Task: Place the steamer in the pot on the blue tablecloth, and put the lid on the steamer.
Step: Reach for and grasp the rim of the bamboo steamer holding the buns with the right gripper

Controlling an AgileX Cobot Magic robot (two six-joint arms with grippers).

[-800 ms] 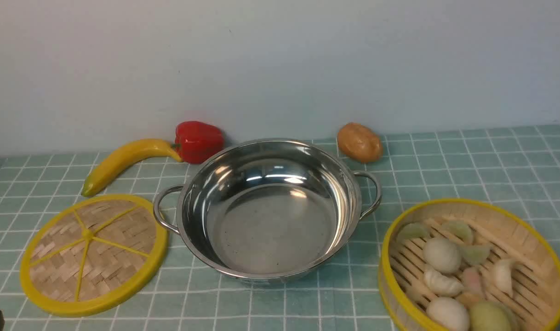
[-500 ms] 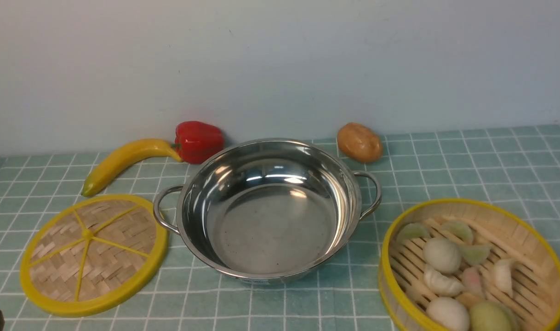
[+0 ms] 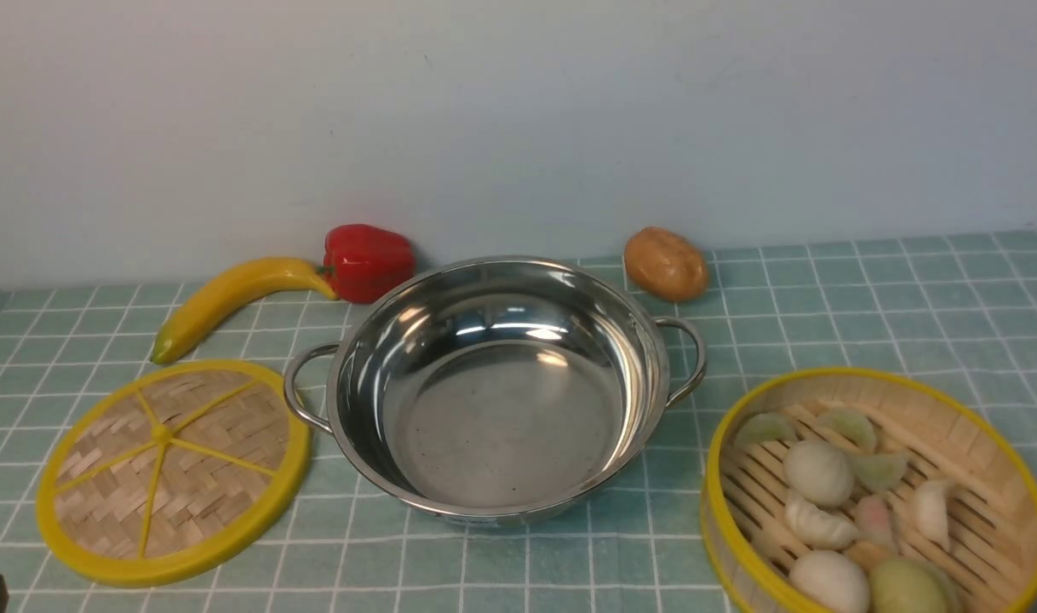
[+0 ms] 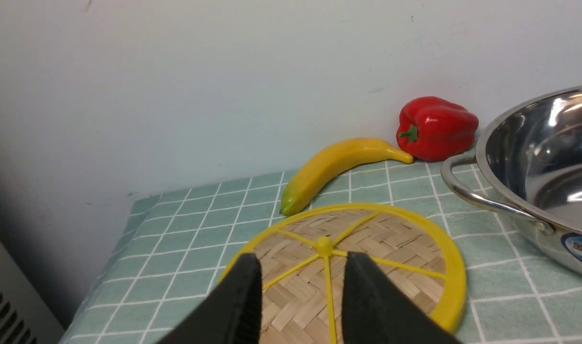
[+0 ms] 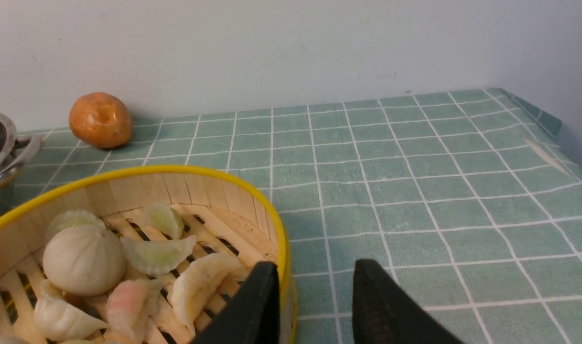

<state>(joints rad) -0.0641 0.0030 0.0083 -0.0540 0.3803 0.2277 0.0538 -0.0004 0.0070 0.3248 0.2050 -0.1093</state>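
The shiny steel pot (image 3: pixel 501 426) stands empty in the middle of the blue tablecloth (image 3: pixel 867 298). To its left lies the flat woven lid (image 3: pixel 174 472). On its right sits the steamer (image 3: pixel 867 372), holding dumplings and buns. In the left wrist view my left gripper (image 4: pixel 301 255) hangs part open in front of the lid (image 4: pixel 391 239), holding nothing. In the right wrist view my right gripper (image 5: pixel 315 263) is part open short of the steamer (image 5: pixel 143 170), pointing past its right edge.
A banana (image 3: pixel 229 298) and a red pepper (image 3: pixel 368 260) lie behind the lid near the wall. A brown potato (image 3: pixel 666 264) sits behind the pot's right handle (image 3: pixel 693 362). The cloth's right edge (image 5: pixel 554 124) drops off beyond the steamer.
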